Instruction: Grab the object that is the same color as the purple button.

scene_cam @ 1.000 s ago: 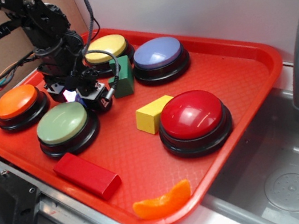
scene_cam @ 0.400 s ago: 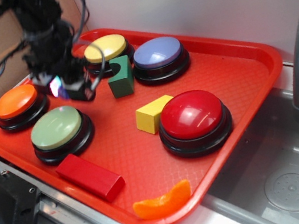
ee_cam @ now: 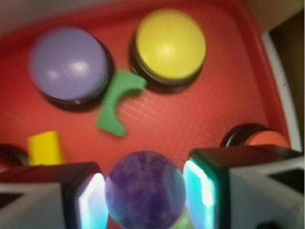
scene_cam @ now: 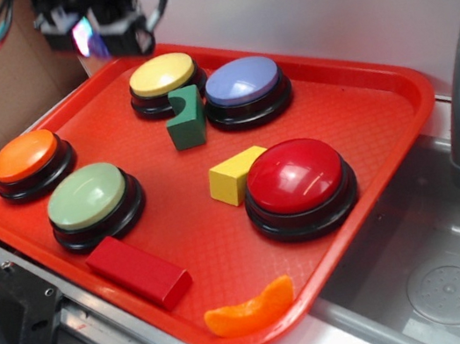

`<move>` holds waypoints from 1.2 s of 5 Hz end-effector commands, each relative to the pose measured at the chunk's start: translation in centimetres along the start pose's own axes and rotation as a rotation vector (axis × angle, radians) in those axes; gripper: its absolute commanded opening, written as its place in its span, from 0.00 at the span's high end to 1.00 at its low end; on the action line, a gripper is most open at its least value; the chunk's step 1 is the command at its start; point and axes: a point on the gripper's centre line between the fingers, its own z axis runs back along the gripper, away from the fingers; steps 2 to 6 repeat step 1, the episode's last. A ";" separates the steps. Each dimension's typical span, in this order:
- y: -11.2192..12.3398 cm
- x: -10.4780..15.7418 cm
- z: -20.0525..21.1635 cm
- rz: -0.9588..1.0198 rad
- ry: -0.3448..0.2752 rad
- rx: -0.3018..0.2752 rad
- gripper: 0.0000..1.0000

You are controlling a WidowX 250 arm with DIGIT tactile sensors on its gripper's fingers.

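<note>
Wrist view: gripper (ee_cam: 145,191) pinches the purple ball (ee_cam: 145,188) between both glowing pads, high above the red tray (scene_cam: 361,104). A second ago the gripper sat low beside the yellow button (scene_cam: 161,74); now it is lifted clear, up-left of that button, so the grab looks done. Purple button (scene_cam: 242,81) sits right of the yellow button. Ball is round: no long axis, no heading.

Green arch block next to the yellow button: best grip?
Come from above and pinch the green arch block across its upright sides. It lies flat touching the yellow button, so the curved notch and the button side offer poor purchase.
</note>
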 end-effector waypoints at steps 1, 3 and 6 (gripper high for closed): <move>-0.3 0.5 1.5 0.001 -0.019 0.017 1.00; -0.3 0.5 1.5 0.001 -0.019 0.017 1.00; -0.3 0.5 1.5 0.001 -0.019 0.017 1.00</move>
